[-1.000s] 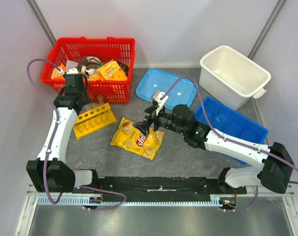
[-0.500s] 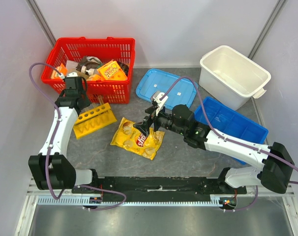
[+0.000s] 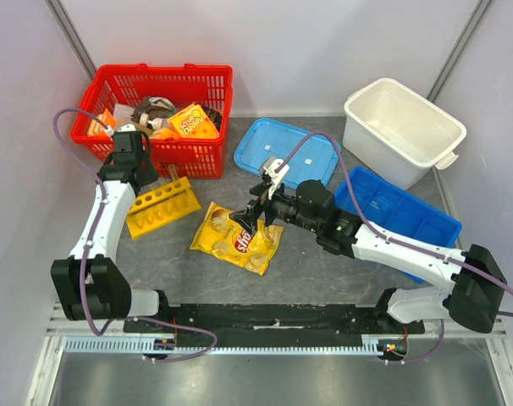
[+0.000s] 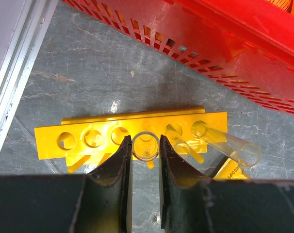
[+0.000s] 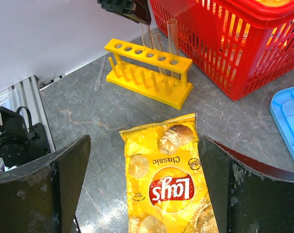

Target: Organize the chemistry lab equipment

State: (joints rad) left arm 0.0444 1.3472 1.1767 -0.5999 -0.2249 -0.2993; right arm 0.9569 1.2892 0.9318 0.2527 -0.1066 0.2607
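My left gripper (image 4: 144, 144) is shut on a clear test tube (image 4: 146, 154) and holds it upright over a middle hole of the yellow tube rack (image 4: 89, 141). Two more tubes (image 4: 229, 145) stand in the rack's right holes, one of them tilted. In the top view the left gripper (image 3: 145, 172) is over the rack (image 3: 162, 205), in front of the red basket. The right wrist view shows the rack (image 5: 147, 73) with the held tube (image 5: 145, 39) and the left gripper (image 5: 127, 9) above it. My right gripper (image 5: 144, 141) is open and empty above a yellow chips bag (image 5: 169, 179).
A red basket (image 3: 206, 156) with assorted packets stands behind the rack. A blue lid (image 3: 273, 144), a white tub (image 3: 358, 110) and a blue bin (image 3: 426, 228) lie to the right. A thin clear stick (image 5: 101, 73) lies on the table beside the rack.
My left arm has shifted slightly over the rack with the tube still in its grip. The right arm and the chips bag have not moved.
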